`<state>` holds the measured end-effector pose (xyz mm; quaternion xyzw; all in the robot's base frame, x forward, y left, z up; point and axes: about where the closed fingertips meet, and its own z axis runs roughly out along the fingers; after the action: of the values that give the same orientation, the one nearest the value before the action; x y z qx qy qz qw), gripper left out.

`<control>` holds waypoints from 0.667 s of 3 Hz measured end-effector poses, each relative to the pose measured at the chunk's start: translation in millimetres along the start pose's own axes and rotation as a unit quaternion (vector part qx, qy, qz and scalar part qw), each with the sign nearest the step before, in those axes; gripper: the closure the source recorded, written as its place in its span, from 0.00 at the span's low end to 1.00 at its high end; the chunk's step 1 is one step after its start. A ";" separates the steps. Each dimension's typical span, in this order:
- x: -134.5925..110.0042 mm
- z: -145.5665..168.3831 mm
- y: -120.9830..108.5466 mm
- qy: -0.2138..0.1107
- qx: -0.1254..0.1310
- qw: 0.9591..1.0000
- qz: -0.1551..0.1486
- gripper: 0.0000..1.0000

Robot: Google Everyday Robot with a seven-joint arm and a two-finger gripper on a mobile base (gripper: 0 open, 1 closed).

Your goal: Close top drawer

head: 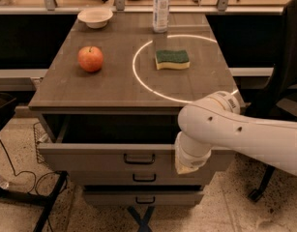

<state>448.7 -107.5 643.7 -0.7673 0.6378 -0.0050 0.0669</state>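
The top drawer (90, 154) is pulled out from under the wooden table top (119, 83). Its plain front panel has a small dark handle (139, 158) at centre, and its inside is dark. My white arm (245, 134) reaches in from the right. Its end, with the gripper (187, 164), sits against the drawer front just right of the handle and covers the panel's right part.
Two more drawer fronts (144, 179) sit below the open one. On the table are a red apple (90, 58), a green-yellow sponge (172, 59) inside a lit ring, a white bowl (95, 17) and a bottle (161, 4). A black chair (283, 62) stands right; cables (12, 173) lie left.
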 end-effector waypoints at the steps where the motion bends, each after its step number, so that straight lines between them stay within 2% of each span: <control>1: -9.2 2.5 -13.5 -0.002 -0.002 1.000 -0.015 1.00; 2: -12.6 9.0 -24.6 0.002 -0.007 1.000 -0.021 1.00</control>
<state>471.2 -89.8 638.5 -0.7809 0.6217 -0.0030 0.0601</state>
